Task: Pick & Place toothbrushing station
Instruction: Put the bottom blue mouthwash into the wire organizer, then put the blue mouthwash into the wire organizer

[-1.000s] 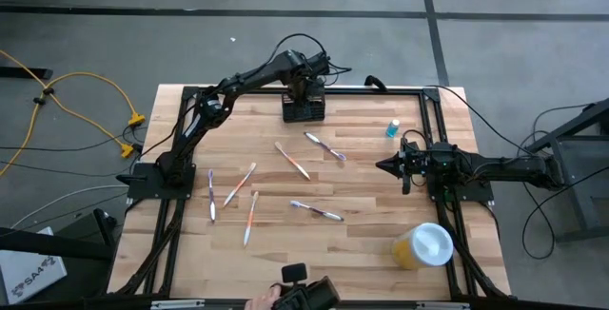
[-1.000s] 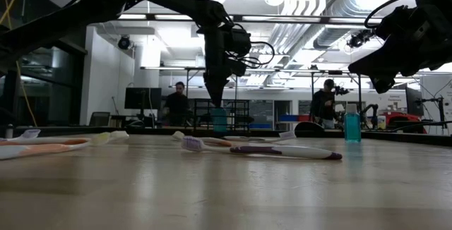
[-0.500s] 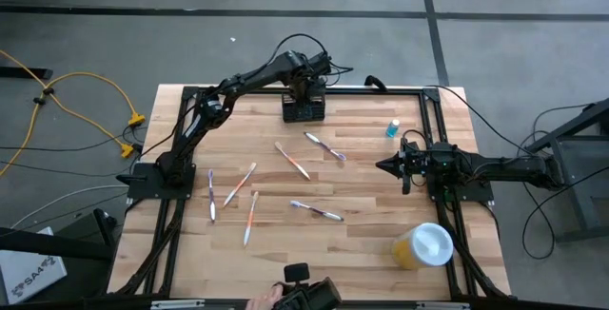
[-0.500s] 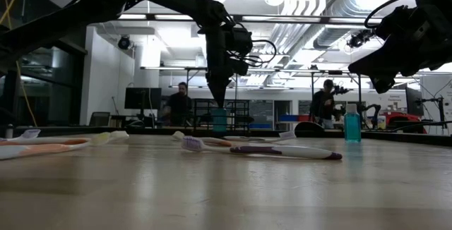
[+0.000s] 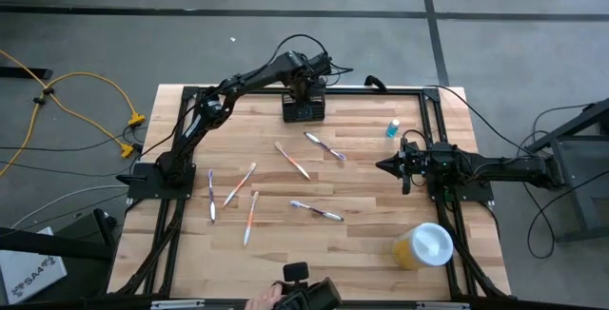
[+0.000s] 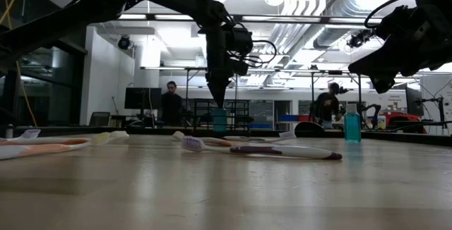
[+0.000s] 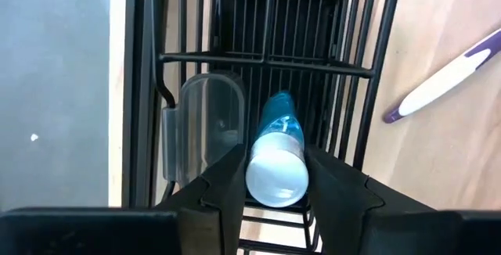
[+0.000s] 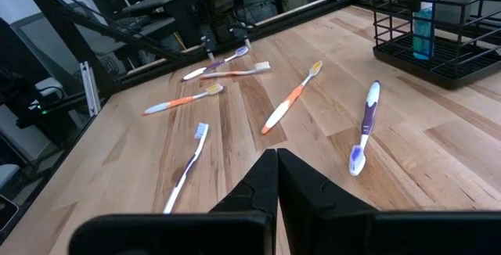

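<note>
the toothbrushing station (image 5: 304, 110) sits at the top centre of the high view, right against the far edge of the wooden table (image 5: 362, 243). the left gripper (image 5: 306, 89) hangs over it, fingers (image 7: 227, 184) set either side of a blue bottle (image 7: 277, 161) standing in the caddy, contact unclear. the right gripper (image 5: 383, 166) waits at centre right, fingers pressed together. toothbrushes (image 5: 295, 161) scatter across the middle; open wood at lower centre. a yellow cup (image 5: 423, 246) sits lower right. beyond the table, two people (image 6: 170, 104) stand in the room.
</note>
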Action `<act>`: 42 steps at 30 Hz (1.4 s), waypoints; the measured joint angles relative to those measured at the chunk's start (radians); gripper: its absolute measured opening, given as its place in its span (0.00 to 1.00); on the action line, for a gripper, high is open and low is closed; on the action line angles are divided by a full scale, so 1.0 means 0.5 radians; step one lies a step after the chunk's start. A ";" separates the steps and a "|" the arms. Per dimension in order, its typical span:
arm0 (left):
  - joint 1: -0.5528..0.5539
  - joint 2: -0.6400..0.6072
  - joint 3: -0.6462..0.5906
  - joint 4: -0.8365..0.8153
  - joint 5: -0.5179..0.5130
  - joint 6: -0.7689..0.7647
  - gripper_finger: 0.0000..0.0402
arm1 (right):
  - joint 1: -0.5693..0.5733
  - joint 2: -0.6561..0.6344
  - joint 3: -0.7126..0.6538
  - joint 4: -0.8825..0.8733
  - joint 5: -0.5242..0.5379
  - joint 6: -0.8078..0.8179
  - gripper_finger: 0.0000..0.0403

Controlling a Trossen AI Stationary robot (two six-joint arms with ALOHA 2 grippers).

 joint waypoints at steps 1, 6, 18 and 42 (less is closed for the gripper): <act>-0.003 0.000 0.000 0.000 -0.003 0.000 0.31 | 0.000 0.000 0.000 0.000 0.000 0.000 0.00; -0.013 -0.006 0.000 0.007 -0.018 0.001 0.31 | 0.000 0.000 0.000 0.000 0.000 0.000 0.00; -0.015 -0.024 0.001 0.006 -0.024 0.002 0.31 | -0.001 0.000 0.000 0.000 0.000 0.000 0.00; -0.019 -0.190 0.002 -0.017 0.034 -0.056 0.31 | -0.001 0.000 0.000 -0.001 0.000 0.000 0.00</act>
